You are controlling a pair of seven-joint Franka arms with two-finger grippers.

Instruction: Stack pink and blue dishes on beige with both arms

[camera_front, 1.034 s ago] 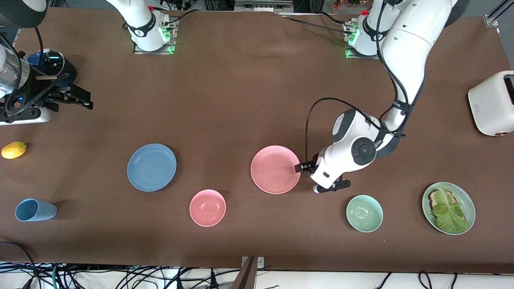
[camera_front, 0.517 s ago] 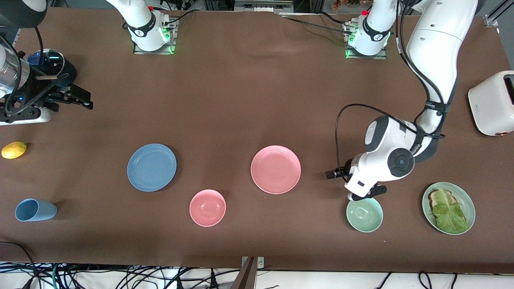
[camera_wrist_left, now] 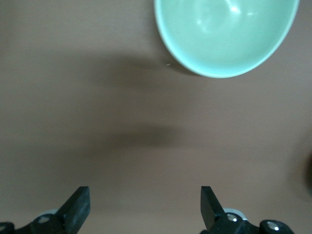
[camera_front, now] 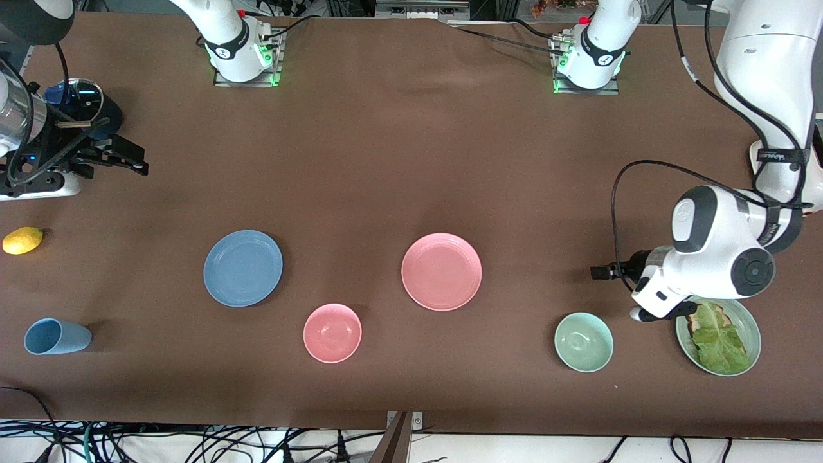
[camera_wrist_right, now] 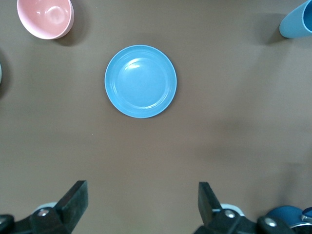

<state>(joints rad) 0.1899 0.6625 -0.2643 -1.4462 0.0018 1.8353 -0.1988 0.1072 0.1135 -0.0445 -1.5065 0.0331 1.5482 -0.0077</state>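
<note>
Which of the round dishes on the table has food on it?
The pale green plate at the left arm's end of the table: it carries toast under a lettuce leaf. The blue plate, pink plate and both bowls hold nothing.

Brown table cloth (camera_front: 386,161), plain throughout. Blue plate (camera_front: 243,267) with faint concentric rings at rim; pink plate (camera_front: 441,271) at 3 o'clock of it, same ringed rim. Plain pink bowl (camera_front: 332,332); pale green bowl (camera_front: 583,341); pale green plate (camera_front: 746,318) under green lettuce (camera_front: 719,341). Blue cup (camera_front: 54,336). Yellow lemon (camera_front: 22,240). White toaster (camera_front: 818,128). White arms, grey joints, black cables.
</note>
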